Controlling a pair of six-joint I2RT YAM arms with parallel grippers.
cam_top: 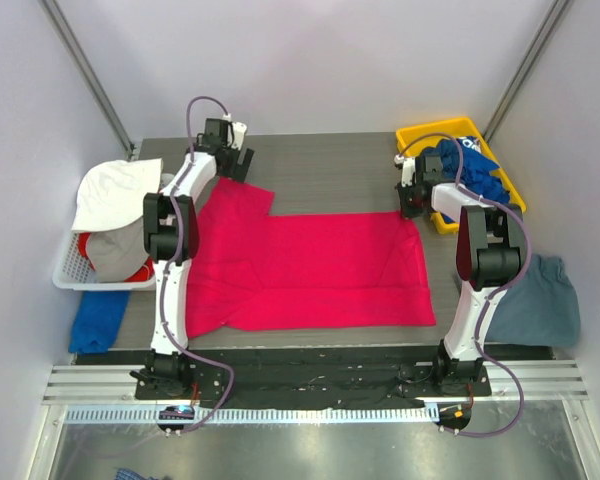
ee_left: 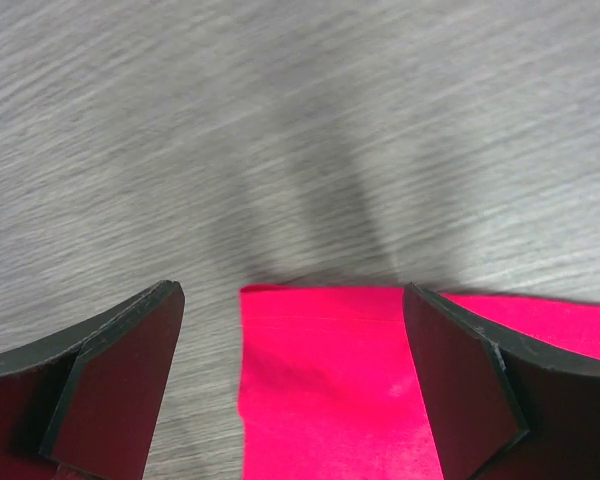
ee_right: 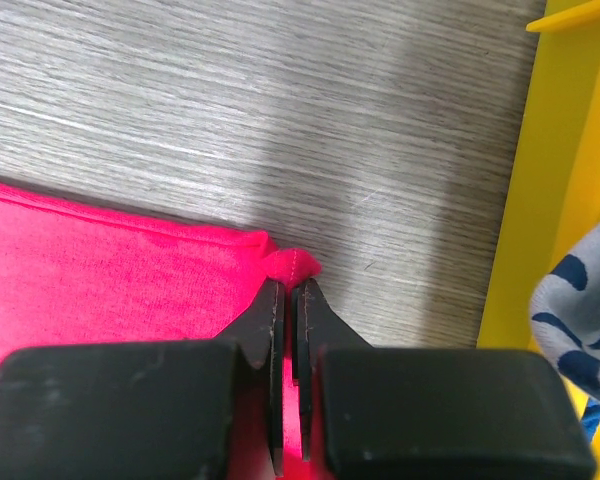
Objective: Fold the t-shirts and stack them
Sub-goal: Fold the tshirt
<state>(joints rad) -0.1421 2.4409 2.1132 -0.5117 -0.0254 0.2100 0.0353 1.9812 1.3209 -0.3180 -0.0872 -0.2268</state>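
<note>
Clearly the right gripper [ee_right: 288,300] is closed tight: its two dark fingers meet with only a sliver of cloth between them, pinching a small bunched fold at the far right corner of the pink-red shirt [cam_top: 310,265]. That pinched corner sits just above the table [cam_top: 330,165], and the cloth beside it lies flat. The left gripper [ee_left: 290,330] stands wide, with one finger on each side of the shirt's far left corner. We cannot tell whether its pads touch the cloth or hang just over it, since the wrist picture cuts off the lower part of both fingers.

The shirt lies spread across the middle of the table, one sleeve reaching towards the left arm. Its near left part is hidden behind that arm. A grey-blue shirt [cam_top: 545,300] droops over the table's right edge, partly covered by the right arm. Blue shirts [cam_top: 475,172] with white print are heaped in the yellow bin [cam_top: 420,133] at the far right corner, and we cannot tell how many there are. At the left edge a white basket [cam_top: 65,272] holds grey and red cloth under a white cloth [cam_top: 110,190]. A blue cloth [cam_top: 98,320] hangs below it, and we cannot make out its shape.

The right gripper works close beside the bin's yellow wall, with a narrow strip of table between them. A band of grey table runs along the shirt's far edge, widest in the middle between the two grippers. The shirt's near edge lies close to the table's front edge.
</note>
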